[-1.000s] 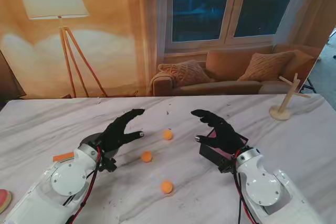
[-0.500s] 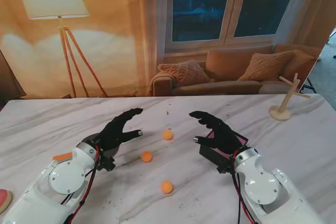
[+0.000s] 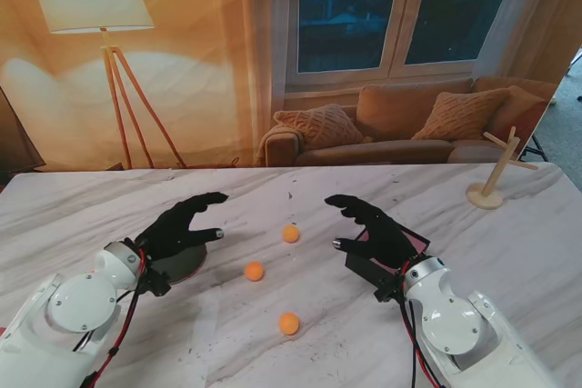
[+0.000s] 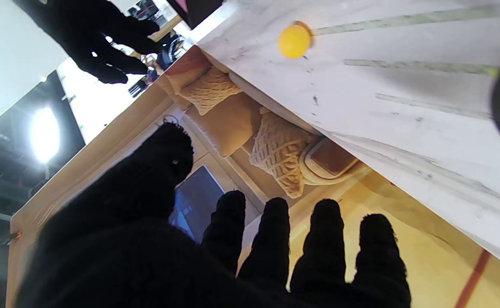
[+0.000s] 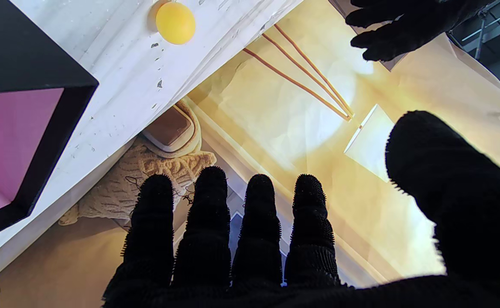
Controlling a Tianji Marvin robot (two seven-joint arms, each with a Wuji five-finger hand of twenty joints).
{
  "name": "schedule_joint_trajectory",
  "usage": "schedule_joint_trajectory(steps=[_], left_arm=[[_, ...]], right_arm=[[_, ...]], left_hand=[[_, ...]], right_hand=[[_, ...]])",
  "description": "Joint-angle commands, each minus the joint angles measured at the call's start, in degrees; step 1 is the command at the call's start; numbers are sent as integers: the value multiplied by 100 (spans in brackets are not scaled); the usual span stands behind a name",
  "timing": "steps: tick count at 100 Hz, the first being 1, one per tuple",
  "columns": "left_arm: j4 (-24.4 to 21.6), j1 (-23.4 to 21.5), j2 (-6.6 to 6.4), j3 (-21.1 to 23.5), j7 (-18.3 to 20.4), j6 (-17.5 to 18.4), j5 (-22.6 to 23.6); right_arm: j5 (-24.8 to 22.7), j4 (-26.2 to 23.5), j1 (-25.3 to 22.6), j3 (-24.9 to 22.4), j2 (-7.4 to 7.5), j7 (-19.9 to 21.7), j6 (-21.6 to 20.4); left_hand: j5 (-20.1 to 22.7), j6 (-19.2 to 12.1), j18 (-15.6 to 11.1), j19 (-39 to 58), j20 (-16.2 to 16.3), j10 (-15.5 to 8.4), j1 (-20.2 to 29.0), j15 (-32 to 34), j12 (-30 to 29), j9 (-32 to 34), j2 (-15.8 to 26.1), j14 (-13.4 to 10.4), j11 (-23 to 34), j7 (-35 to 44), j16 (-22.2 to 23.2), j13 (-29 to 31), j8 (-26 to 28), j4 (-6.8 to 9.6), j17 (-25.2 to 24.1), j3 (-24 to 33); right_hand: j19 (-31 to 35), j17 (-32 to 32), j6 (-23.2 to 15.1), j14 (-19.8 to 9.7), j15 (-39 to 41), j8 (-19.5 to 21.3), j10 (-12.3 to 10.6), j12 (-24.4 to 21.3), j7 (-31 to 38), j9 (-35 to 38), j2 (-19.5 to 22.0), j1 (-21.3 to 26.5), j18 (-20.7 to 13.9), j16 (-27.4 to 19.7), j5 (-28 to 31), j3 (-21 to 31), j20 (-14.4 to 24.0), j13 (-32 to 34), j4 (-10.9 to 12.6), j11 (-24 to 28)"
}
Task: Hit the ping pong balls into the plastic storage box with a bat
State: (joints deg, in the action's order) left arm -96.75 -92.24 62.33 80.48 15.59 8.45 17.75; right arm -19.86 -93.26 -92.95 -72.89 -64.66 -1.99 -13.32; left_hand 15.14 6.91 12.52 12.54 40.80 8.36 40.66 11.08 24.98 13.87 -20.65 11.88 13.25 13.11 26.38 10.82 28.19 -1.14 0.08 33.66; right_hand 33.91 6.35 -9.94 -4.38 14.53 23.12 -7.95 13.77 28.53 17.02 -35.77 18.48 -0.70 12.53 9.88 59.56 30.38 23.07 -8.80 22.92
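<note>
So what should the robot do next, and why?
Probably lower the left robot hand onto what looks like the bat beneath it and close the fingers. That hand is open and holds nothing, and the three orange balls lie on the table, outside the box.

Light: warm, even on the table [image 3: 509, 252]; soft shadows under balls
Glare: studio lamp [image 4: 44, 134] blown out
Focus: gloved fingers [image 5: 258, 222] sharp; edges stretched

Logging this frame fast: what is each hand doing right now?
Left hand: open, fingers spread, holding nothing, over the dark bat.
Right hand: open, holding nothing, over the black storage box.
</note>
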Motion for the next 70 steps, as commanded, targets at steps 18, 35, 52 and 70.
schedule_joint_trajectory(steps=[18,35,52,70], left_arm=[[-146,-385,-199,625,310,93,398],[-292,-713,-265,1148,508,189,826],[-342,-972,-300,1573,625,275,1111],[-374,-1262,-314,1923,662,259,1479]], right_arm=[[-36,-26,-17,20,4,93,73],[-62,-93,-29,20,14,127,89],[-65,-96,-18,20,17,146,134],[-68,-119,-36,52,23,172,154]], left_hand=[[98,-39,-195,1150,939,114,-68,600,363,100,-200,94,121,101,866,216,99,22,-72,548],[110,-83,-281,2184,601,6,-45,734,436,48,-290,85,171,169,1148,196,102,17,-397,757],[228,-202,-288,2490,527,-41,-114,569,302,-73,-427,27,26,204,1002,73,78,-105,-459,624],[247,-270,-203,1112,-16,-226,-194,-189,-442,-290,-490,-174,-484,-116,87,-250,-314,-188,-581,370]], right_hand=[[-78,23,39,-73,-31,-72,-30,7,50,-23,17,-110,-177,27,44,17,80,-205,114,60],[-78,21,42,-68,-29,-74,-29,8,49,-21,8,-108,-173,31,41,15,89,-199,116,67],[-75,23,45,-64,-24,-73,-26,14,55,-21,22,-114,-177,36,46,18,96,-198,115,81],[-65,31,47,-62,-21,-67,-14,19,64,-24,29,-115,-167,41,48,1,107,-193,116,94]])
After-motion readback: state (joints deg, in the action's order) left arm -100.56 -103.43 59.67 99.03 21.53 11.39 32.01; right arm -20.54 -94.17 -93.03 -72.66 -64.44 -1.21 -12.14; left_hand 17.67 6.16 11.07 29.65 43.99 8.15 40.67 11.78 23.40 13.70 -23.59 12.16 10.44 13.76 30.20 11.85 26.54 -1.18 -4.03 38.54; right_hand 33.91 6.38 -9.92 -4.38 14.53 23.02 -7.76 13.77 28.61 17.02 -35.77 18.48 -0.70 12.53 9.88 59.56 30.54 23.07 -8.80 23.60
